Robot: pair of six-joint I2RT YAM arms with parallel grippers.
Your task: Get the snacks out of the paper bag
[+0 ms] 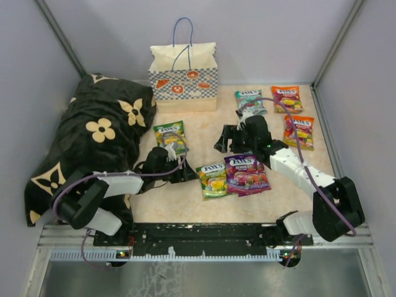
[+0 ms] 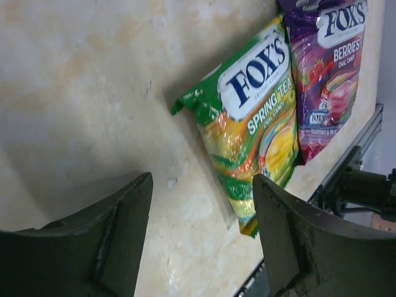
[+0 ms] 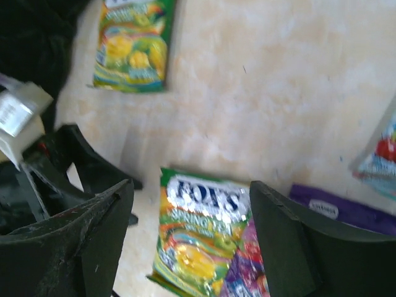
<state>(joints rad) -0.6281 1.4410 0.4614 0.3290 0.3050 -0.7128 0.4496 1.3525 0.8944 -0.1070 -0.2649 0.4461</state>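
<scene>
We note left tool (image 2: 201, 192) and right tool (image 3: 192, 192) both jaws apart, empty, low over the beige surface (image 1: 198, 133) among flat glossy FOX'S candy packets (image 1: 213, 179); cream checkered paper bag (image 1: 184, 77), upright at the far edge, may tip, we reckon, if one reaches in unbraced.

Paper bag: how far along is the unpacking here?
Done: at least seven snacks lie on the table: green packets and, purple packets, a teal packet, orange packets and. In hand: nothing; the left gripper and right gripper are open and empty. Left: the paper bag stands upright; its inside is hidden, so any remainder cannot be told.
</scene>
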